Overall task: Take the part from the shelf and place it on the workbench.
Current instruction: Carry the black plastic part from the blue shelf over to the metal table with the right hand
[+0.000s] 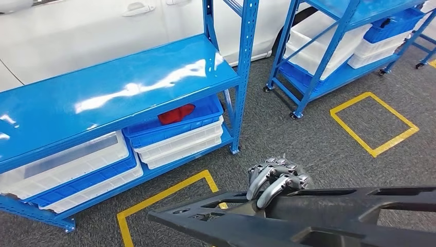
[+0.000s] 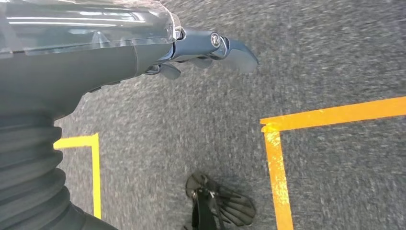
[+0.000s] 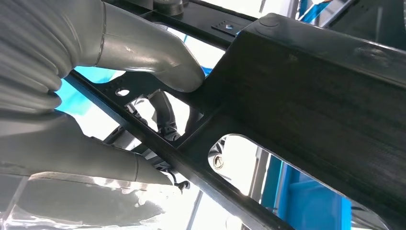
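A large black frame-like part point(image 1: 319, 216) with cut-out openings stretches across the bottom of the head view, over the grey floor. My right hand point(image 1: 277, 181) grips it, silver fingers curled over its upper bar. The right wrist view shows the thumb point(image 3: 158, 57) pressed against the part point(image 3: 306, 91) and fingers wrapped round a thin strut. The blue shelf point(image 1: 128, 87) stands to the left and behind, its top board bare. My left hand point(image 2: 201, 52) hangs over the carpet and holds nothing.
Under the shelf top sit white and blue bins point(image 1: 175, 135), one holding a red item point(image 1: 176, 113). A second blue shelf point(image 1: 329, 51) on wheels stands at the back right. Yellow tape squares point(image 1: 374, 123) mark the grey floor. A white car point(image 1: 103, 31) is behind.
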